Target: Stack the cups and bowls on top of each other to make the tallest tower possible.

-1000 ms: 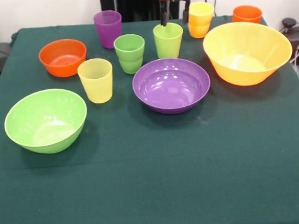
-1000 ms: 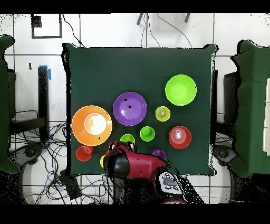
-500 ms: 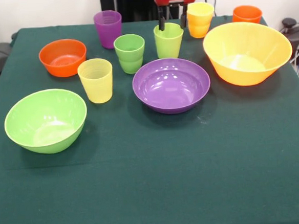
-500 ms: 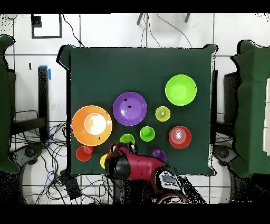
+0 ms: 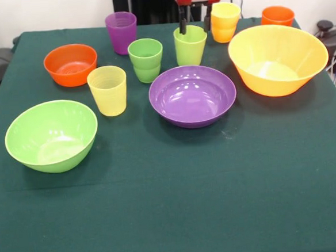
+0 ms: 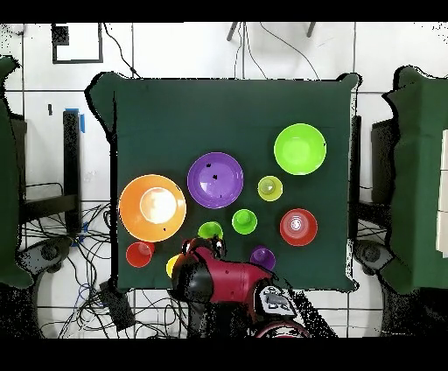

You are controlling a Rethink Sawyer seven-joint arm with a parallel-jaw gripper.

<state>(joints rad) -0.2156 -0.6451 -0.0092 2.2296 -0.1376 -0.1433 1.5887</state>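
My gripper point(image 5: 195, 25) hangs open at the table's far edge, one finger at each side of the lime green cup's point(image 5: 190, 45) rim. In the overhead view the arm point(image 6: 219, 278) hides the gripper beside that cup point(image 6: 210, 231). All stand apart on the cloth: purple cup point(image 5: 121, 31), dark green cup point(image 5: 146, 59), pale yellow cup point(image 5: 108, 90), yellow-orange cup point(image 5: 225, 21), orange cup point(image 5: 278, 15). The bowls are yellow-orange point(image 5: 277, 59), purple point(image 5: 192, 95), lime green point(image 5: 51, 135) and orange point(image 5: 71, 64). Nothing is stacked as a tower.
A dark green cloth point(image 5: 179, 206) covers the table. Cables point(image 6: 52, 254) lie on the floor beside the table in the overhead view.
The gripper has come down slightly around the lime green cup's rim. The cups and bowls have stayed in place.
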